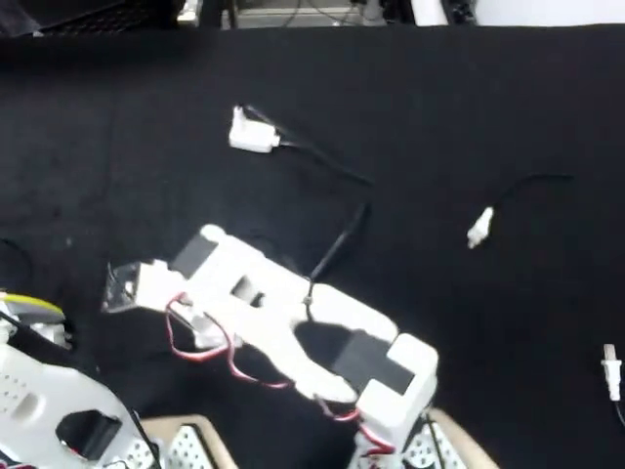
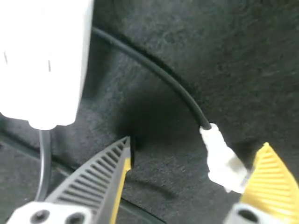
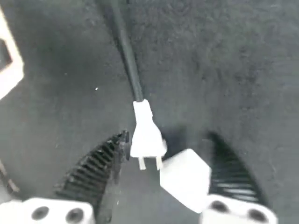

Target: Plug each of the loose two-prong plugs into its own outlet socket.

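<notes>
Black felt-like cloth covers the whole tabletop (image 1: 527, 107), and we see its fuzzy nap close up in both wrist views. Past the far edge is a thin strip of room (image 1: 322, 12) with pale and dark gear, too small for us to tell. Pale perforated base plates (image 1: 190, 445) sit at the near edge.

High view: a white outlet block (image 1: 252, 135) lies far, left of centre. Its black cable (image 1: 342, 239) runs right, then bends back toward the near middle. One loose plug (image 1: 479, 228) lies right of centre, well apart from the block, with a thin cord curling off to the far right. An edge plug (image 1: 611, 369) lies at the right border, near side. A long white arm (image 1: 283, 313) with red wires stretches across the near middle, tip pointing left; it's our right arm. A second arm (image 1: 39, 391) sits near left and has a yellow part (image 1: 29, 305).

Left wrist view: the left jaws are spread wide, yellow-faced, pinching nothing. A white plug body (image 2: 223, 157) lies on the cloth just beside one jaw; we can't tell whether they touch. A slotted white block (image 2: 44, 60) lies nearby.

Right wrist view: the right jaws are black and spread. A two-prong plug (image 3: 147, 135) lies between them, prongs showing, not pinched. A white chunk (image 3: 186, 179) sits just beside the prongs; we can't tell what it is.
</notes>
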Motion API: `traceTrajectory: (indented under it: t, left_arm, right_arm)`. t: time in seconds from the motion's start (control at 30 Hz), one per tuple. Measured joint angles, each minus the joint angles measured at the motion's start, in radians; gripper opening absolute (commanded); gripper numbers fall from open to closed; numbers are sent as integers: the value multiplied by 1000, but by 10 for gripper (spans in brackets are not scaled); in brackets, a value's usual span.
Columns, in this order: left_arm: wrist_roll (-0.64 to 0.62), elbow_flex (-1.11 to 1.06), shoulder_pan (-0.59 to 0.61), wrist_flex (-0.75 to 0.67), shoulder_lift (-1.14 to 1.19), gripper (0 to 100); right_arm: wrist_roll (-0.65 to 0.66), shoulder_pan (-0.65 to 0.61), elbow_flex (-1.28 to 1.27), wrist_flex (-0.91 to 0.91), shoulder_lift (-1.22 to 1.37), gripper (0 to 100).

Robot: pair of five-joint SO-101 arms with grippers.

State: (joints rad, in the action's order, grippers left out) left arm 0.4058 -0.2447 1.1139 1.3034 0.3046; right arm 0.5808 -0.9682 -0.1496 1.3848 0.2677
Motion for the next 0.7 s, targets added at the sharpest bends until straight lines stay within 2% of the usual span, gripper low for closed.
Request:
traceTrajectory:
  t: [0.07,0.27,0.37,0.53,0.7]
  left_arm:
    - [0,-2,-5,-3,-21,396]
    - [0,-2,-34,106,-190,397]
    - [0,-2,-71,170,-305,397]
    - [23,-18,-218,310,-496,395]
    - [43,-135,-493,356,-654,393]
  right_arm:
    - [0,0,55,74,-21,397]
    - [0,2,230,308,-218,396]
    - [0,63,269,351,-364,396]
    - [48,339,224,354,-669,396]
    - [207,678,46,354,-994,396]
